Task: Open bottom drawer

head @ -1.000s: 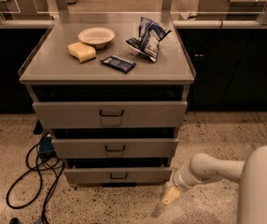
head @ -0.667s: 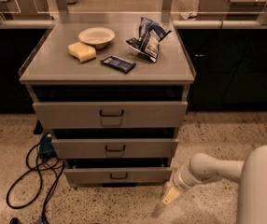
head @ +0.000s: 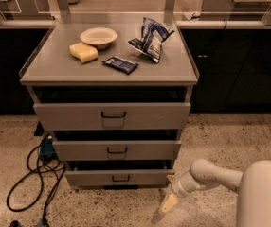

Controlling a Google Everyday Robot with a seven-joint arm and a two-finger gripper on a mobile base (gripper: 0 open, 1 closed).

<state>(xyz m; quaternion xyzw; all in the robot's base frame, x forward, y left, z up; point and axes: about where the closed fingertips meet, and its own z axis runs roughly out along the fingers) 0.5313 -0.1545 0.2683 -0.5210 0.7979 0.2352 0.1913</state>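
The bottom drawer (head: 121,177) is the lowest and slimmest grey front of three on the cabinet, with a small black wire handle (head: 121,178). A dark gap shows above its front. My gripper (head: 167,204) hangs low near the floor, just right of and in front of the drawer's right end, at the end of my white arm (head: 211,175). It is not touching the handle.
The middle drawer (head: 116,150) and the tall top drawer (head: 112,116) sit above. On the cabinet top lie a bowl (head: 98,36), a yellow sponge (head: 83,52), a dark packet (head: 120,64) and a blue chip bag (head: 150,38). Black cables (head: 33,174) lie on the floor at left.
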